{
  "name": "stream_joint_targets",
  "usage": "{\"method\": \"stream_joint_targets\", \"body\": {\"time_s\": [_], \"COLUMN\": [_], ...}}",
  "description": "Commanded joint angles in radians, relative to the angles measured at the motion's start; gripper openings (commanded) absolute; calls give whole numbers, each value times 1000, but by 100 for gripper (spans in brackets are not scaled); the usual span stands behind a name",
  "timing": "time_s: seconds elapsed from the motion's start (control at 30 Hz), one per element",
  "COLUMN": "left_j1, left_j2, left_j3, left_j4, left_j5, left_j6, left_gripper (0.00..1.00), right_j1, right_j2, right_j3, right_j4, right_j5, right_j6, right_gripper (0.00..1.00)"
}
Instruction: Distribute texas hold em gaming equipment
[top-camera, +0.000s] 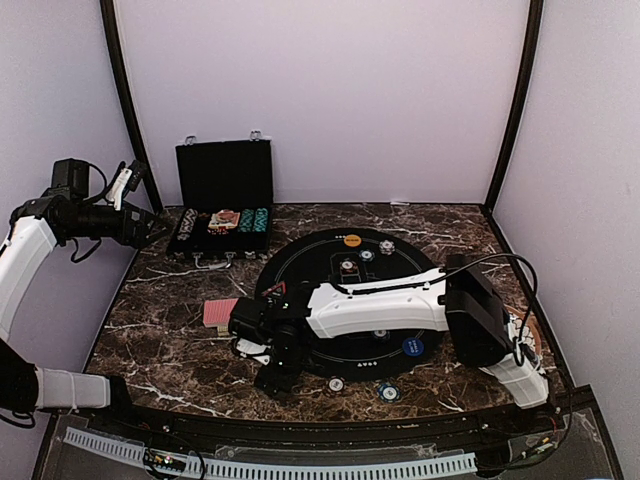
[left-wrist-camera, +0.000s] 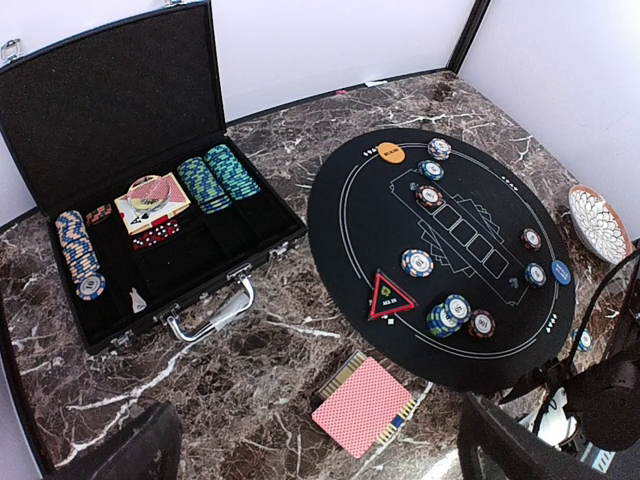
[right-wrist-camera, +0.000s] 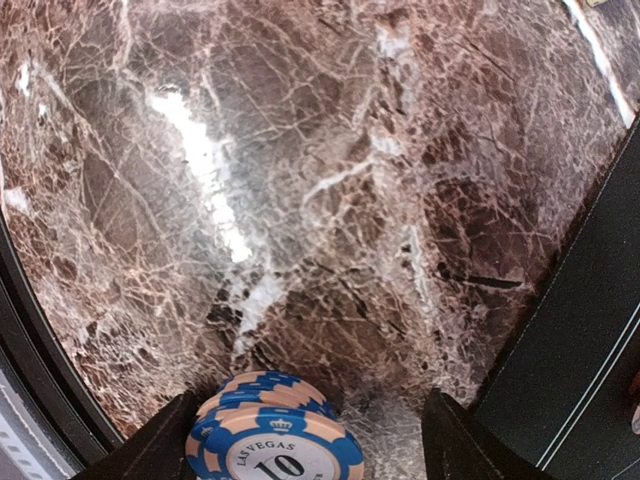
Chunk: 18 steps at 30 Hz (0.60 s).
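We see the right claw (right-wrist-camera: 305, 425) partly open, its fingers (right-wrist-camera: 150, 445) standing on either side of a short stack of blue-and-orange poker chips (right-wrist-camera: 270, 445). One finger seems to touch the stack and the other stands clear of it, so nothing is gripped. The stack sits on the marble table (right-wrist-camera: 300, 200), just beside the black mat (right-wrist-camera: 590, 330). Our left claw (left-wrist-camera: 315, 445) hangs wide open and empty away from the red-backed cards (left-wrist-camera: 362, 404), which lie on the table. On the mat lie the red triangle token (left-wrist-camera: 391, 296), the orange disc (left-wrist-camera: 391, 153) and the blue disc (left-wrist-camera: 560, 272).
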<state>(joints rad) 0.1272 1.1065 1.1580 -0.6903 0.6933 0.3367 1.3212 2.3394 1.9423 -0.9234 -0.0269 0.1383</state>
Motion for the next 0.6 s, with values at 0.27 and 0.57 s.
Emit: {"method": "stream_joint_targets", "body": {"time_s": [0.27, 0.57], "left_j1": [6, 5], "left_j2": [-13, -15], "left_j3": [28, 26], "left_j4": [-18, -18], "left_j5": [20, 20], "left_j6": [2, 4], "left_gripper": [99, 99], "right_j1": [23, 29], "right_j2": [1, 0], "right_j3": [33, 53], "right_j4": [-26, -41], "right_j5": [-11, -11], "right_j6": [6, 8], "right_gripper": [69, 68]}}
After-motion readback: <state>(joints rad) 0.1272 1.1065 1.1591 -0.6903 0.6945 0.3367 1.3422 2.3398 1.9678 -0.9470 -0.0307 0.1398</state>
